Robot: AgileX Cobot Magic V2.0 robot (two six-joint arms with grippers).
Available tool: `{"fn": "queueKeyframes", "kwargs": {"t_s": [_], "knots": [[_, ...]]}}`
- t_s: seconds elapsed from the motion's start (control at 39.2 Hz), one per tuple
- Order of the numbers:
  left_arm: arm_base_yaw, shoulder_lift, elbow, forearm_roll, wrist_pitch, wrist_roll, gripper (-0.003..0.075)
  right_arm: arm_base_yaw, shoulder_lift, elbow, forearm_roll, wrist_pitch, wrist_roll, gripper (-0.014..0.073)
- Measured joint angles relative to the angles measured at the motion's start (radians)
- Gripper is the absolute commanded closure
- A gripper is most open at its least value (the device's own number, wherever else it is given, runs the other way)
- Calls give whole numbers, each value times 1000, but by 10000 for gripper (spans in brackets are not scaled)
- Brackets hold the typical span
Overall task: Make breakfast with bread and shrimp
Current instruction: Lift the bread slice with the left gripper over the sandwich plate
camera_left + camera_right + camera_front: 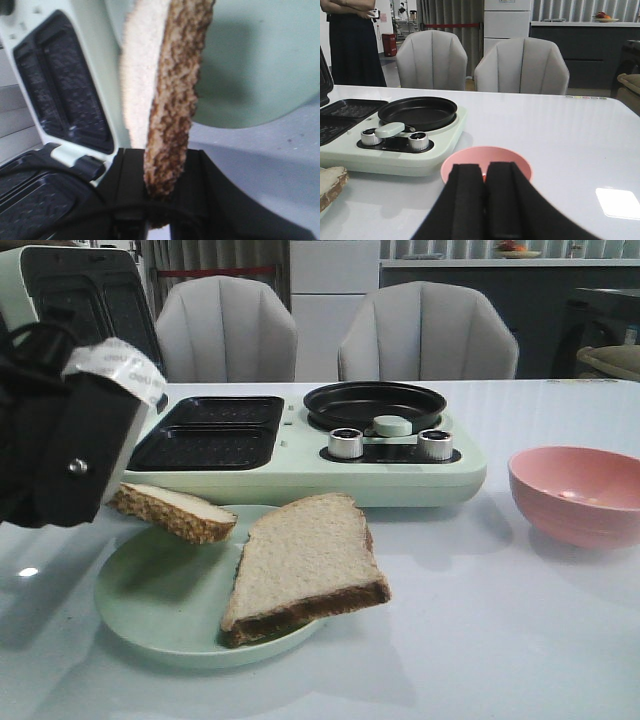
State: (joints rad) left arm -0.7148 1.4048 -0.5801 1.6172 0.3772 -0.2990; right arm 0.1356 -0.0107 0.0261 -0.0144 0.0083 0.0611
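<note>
- The counter is glossy white; two grey chairs stand behind it.
- One bread slice, pale with dark crust, lies on the green plate; the left pincer is closed on the second slice, held above the plate.
- The right pincer has its fingers together and empty, and it hides most of the pink bowl.

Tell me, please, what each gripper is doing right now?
Left gripper: closed on a bread slice.
Right gripper: closed, empty.
</note>
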Motion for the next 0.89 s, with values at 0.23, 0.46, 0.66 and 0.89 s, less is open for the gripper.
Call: {"fn": "queueKeyframes", "kwargs": {"t_s": [0.23,0.46,0.66,0.89], "knots": [[0,-77,-4,0,31,0,606,0,0,0,0,0,0,462],[0,-84,-100,-4,54,-2,606,0,0,0,0,0,0,462],[34,-50,-245,-4,22,-2,606,0,0,0,0,0,0,462],[161,79,-420,0,-54,-3,606,0,0,0,0,0,0,462]]}}
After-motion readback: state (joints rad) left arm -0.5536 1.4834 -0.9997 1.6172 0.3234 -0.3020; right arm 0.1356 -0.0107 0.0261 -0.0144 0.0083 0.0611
